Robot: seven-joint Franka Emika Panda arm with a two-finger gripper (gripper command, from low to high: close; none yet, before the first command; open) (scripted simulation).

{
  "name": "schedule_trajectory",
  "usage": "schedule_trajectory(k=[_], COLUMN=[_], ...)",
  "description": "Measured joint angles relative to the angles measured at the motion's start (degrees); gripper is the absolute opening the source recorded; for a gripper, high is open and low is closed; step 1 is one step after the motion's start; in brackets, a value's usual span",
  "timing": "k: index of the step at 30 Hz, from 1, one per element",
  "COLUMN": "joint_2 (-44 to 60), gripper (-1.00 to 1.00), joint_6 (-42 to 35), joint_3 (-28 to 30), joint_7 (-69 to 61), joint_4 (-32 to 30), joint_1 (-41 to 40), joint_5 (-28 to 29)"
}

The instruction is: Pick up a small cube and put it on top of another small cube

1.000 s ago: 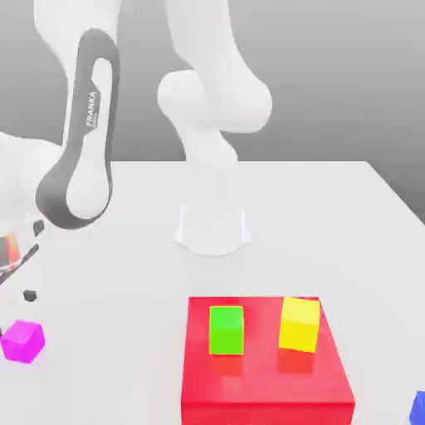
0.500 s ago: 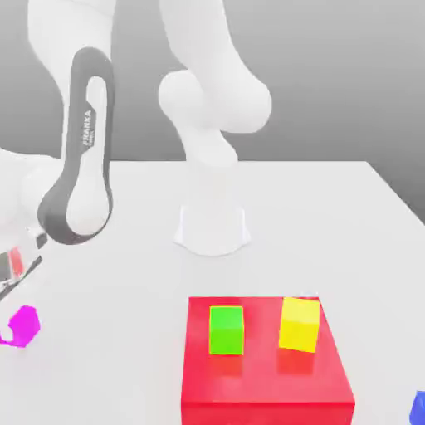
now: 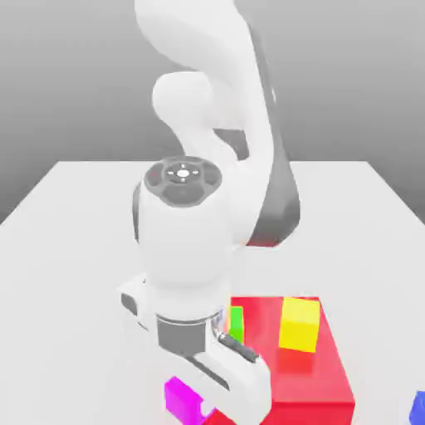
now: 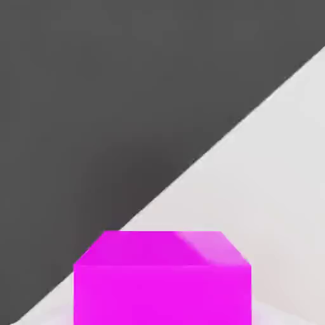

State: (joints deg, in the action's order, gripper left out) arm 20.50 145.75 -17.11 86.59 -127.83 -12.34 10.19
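Nearest, at the lower edge of the exterior view, the small cube (image 3: 181,396) is seen clamped in the closed tool (image 3: 203,408) and carried clear of the table (image 3: 75,241), close to the big red block's (image 3: 324,378) near corner on the exterior view's left. The cube is judged rigid, light and smooth-faced, so slip is considered possible unless two opposite flat faces are gripped squarely near mid-height. Farther back on the block, a green cube (image 3: 236,322), partly hidden by the arm, and a yellow cube (image 3: 300,324) are noted.
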Motion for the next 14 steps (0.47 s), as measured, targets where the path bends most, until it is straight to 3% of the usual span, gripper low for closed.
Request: schedule_trajectory(k=[8, 9, 14], joint_2=[6.11, 9.29, 9.29], gripper=[-1.00, 1.00, 1.00], joint_6=[-2.43, -1.42, -1.42], joint_3=[-7.93, -7.53, -7.53], joint_7=[-7.31, -7.48, -7.48], joint_4=[7.31, 9.13, 9.13], joint_1=[12.80, 15.53, 15.53], joint_5=[7.86, 10.28, 10.27])
